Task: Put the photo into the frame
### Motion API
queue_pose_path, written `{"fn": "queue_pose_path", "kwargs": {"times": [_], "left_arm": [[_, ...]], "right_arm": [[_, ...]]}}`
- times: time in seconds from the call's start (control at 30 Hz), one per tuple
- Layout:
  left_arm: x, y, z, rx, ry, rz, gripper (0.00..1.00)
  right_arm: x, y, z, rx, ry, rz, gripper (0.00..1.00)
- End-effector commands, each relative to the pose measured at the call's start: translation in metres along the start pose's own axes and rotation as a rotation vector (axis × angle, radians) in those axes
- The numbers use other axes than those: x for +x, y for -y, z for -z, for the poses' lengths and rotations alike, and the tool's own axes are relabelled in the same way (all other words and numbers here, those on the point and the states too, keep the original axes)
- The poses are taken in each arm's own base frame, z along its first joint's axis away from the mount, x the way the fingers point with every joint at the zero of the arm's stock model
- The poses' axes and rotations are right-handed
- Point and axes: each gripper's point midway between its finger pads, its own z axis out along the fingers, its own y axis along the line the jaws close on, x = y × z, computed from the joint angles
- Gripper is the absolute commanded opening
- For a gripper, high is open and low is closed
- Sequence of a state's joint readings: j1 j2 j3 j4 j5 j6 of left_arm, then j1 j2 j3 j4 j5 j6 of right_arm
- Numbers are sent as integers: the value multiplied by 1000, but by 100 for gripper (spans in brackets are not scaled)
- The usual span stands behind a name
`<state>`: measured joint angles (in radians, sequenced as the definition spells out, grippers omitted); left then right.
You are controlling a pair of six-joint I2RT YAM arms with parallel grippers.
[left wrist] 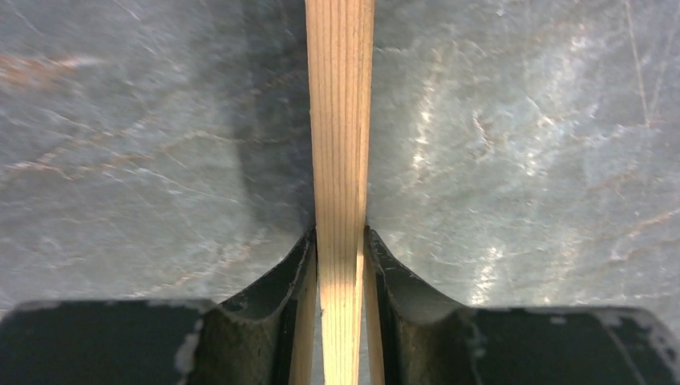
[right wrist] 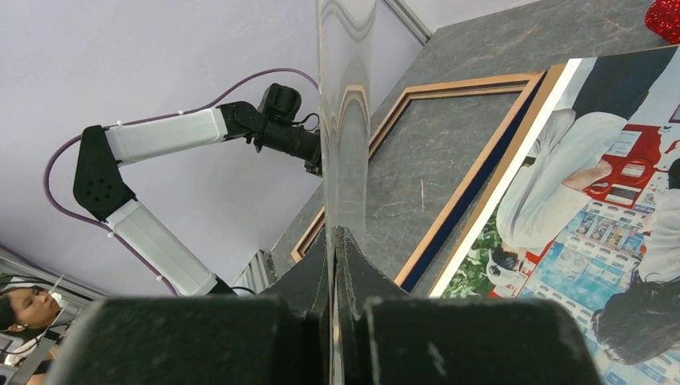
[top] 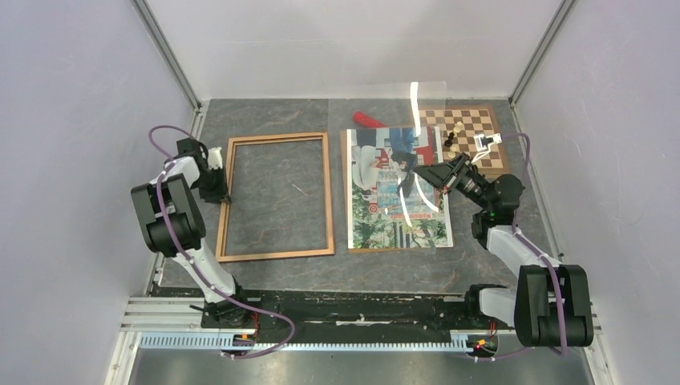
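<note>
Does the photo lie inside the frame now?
No, the photo lies to the right of the frame, whose opening shows only bare table.

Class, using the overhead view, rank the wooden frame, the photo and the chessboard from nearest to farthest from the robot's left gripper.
1. Frame, left side; the left gripper sits at its left rail.
2. Photo, centre-right.
3. Chessboard, far right corner.

The right gripper (right wrist: 335, 241) pinches a clear sheet (right wrist: 346, 120) edge-on — it rises straight up from the jaws. Right of them lies the frame (right wrist: 475, 172) (wood face, blue edge), then the photo (right wrist: 577, 200); left, the left arm (right wrist: 160, 136).
</note>
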<state>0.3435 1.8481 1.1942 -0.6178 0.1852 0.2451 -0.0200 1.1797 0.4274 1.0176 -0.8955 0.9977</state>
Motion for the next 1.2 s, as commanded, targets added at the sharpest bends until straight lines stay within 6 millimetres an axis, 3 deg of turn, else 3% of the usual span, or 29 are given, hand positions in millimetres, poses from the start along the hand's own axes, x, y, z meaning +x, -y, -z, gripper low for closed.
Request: {"fn": "queue_pose_path", "kwargs": {"times": [0.0,0.47,0.7,1.1,1.17], "left_arm": [[13,41,5,125,-15,54,2],[23,91,17,249,3,129,2],[25,96,19,245,35,185,2],[31,99,29,239,74,221,2],[30,101,31,246,75,211,9]], "right_arm": [[-18,-16,-12,-52,52,71,0],[4,-20,-54,-95,-10,-14,0],[7,-20,-67,-102,-20,-24,0],[32,-4,-83,-64,-79,-72,0],[32,-4,-87,-70,-82,-85,0]]}}
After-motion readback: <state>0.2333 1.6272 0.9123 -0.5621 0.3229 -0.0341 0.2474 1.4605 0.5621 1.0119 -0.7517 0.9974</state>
